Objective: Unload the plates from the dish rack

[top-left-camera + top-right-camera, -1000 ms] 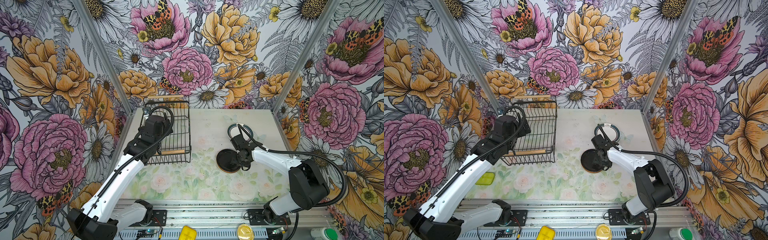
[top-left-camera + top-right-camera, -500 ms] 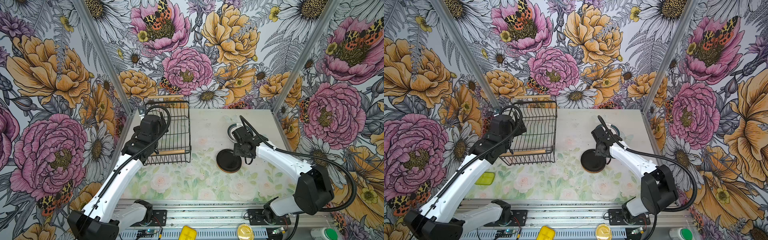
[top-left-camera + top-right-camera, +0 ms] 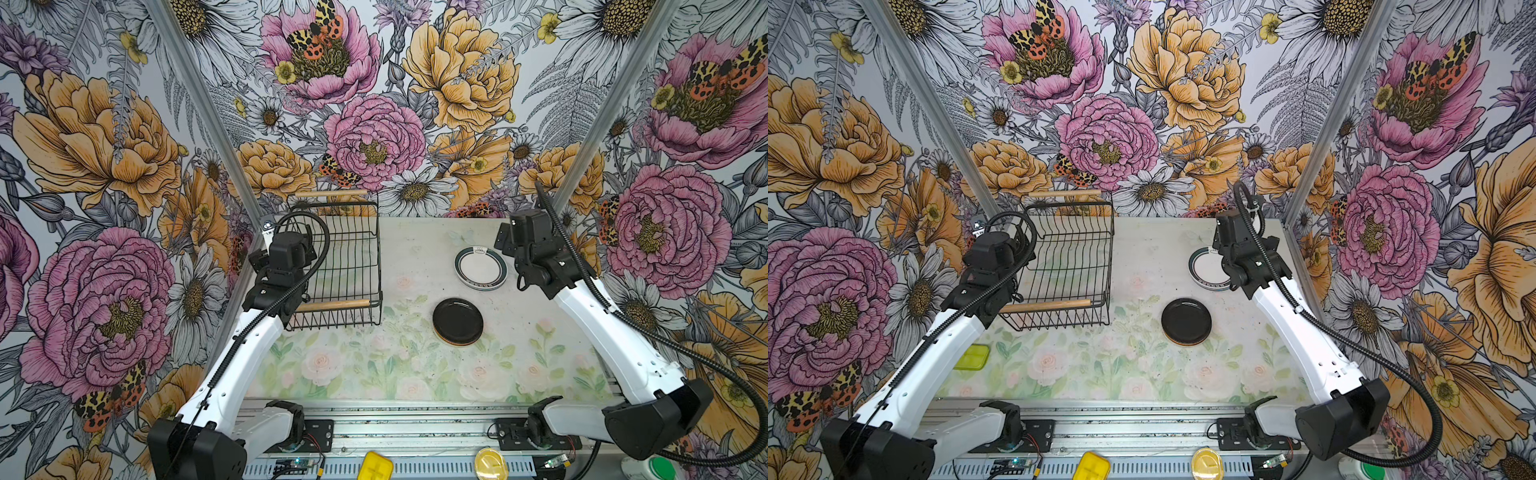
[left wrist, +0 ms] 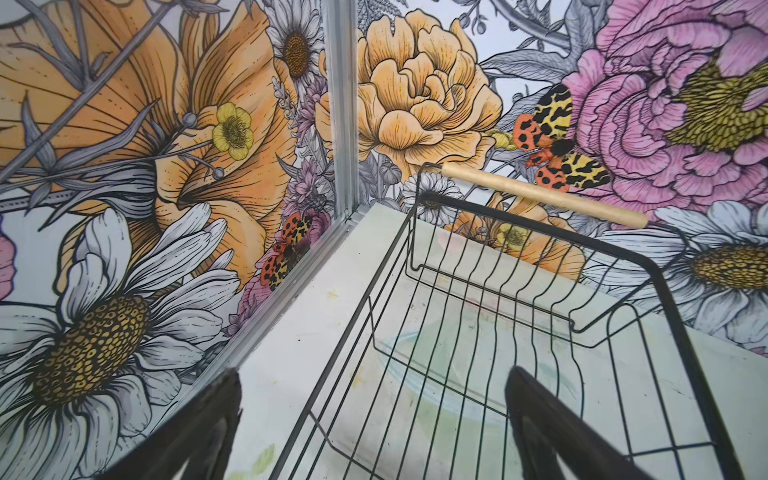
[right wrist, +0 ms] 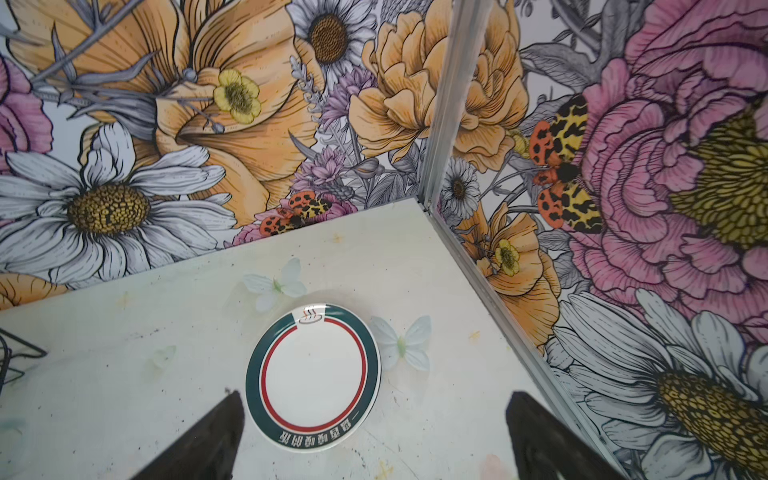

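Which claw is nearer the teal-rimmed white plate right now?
Right. The right claw hovers close by the teal-rimmed white plate; the left claw is far off, at the dish rack.

On the wrist cameras I get only the finger ends of the left gripper (image 4: 374, 374) and right gripper (image 5: 374, 395); the rest is cut off by the frame. From above, the left arm (image 3: 245, 353) and right arm (image 3: 611, 340) cover both grippers only in part. The left arm also hides the rack's (image 3: 353, 266) near left corner in both top views. In a top view the right arm overlaps the white plate (image 3: 1202, 270). Under the black plate (image 3: 458, 320) I see only thin rims, too fine to count. A yellow-green thing (image 3: 971, 356) sits half behind the left arm; I can't tell what it is.
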Tool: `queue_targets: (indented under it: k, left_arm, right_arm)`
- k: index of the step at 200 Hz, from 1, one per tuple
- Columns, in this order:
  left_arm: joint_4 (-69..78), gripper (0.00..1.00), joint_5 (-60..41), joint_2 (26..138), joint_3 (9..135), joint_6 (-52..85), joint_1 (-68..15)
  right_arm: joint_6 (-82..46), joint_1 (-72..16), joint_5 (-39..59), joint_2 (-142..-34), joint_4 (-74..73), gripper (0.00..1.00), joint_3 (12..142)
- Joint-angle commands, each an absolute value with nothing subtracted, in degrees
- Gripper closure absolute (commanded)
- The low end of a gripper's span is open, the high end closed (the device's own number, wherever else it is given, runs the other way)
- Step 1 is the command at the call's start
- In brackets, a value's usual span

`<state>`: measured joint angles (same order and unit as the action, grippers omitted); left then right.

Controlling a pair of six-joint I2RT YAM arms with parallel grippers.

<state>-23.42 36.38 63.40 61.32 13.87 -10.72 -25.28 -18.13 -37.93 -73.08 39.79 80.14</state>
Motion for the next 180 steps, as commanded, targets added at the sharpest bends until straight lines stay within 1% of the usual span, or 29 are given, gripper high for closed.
queue_targets:
  k: [1, 14, 36, 54, 65, 94, 130, 148, 180]
  left_arm:
    - [-35.28, 0.01, 32.77, 58.11, 67.66, 19.99, -9.82]
    - [-44.06, 0.01, 33.36, 55.50, 69.48, 25.88, -9.66]
    - [-49.60, 0.01, 34.84, 53.57, 69.24, 26.73, -7.21]
    - [-50.08, 0.01, 31.09, 54.75, 68.17, 26.97, -0.22]
    - [-50.78, 0.01, 30.62, 56.86, 68.03, 27.22, 3.60]
    - [-50.51, 0.01, 30.67, 62.11, 67.96, 28.09, 11.42]
    - [-49.44, 0.01, 28.84, 66.96, 66.80, 27.82, 19.56]
    - [-49.41, 0.01, 27.16, 69.95, 66.02, 27.45, 20.84]
    - [-49.41, 0.01, 28.13, 75.36, 65.38, 27.60, 18.05]
  right_arm:
    - [-22.95, -16.01, -38.82, -70.93, 35.77, 0.00, 77.77]
    - [-21.14, -15.15, -36.41, -71.01, 35.95, 0.01, 76.48]
    - [-21.00, -14.66, -31.71, -70.15, 35.95, 0.00, 73.18]
    - [-21.31, -14.33, -27.70, -69.18, 35.95, 0.01, 70.11]
    - [-21.41, -14.27, -26.46, -68.41, 36.02, 0.00, 67.98]
    - [-21.72, -13.99, -26.19, -65.03, 36.38, 0.00, 62.91]
    - [-22.58, -13.58, -25.07, -61.58, 37.51, 0.00, 60.89]
    - [-23.24, -13.37, -25.13, -60.66, 37.79, 0.00, 60.38]
    - [-23.82, -13.01, -24.70, -59.86, 37.79, 0.00, 60.29]
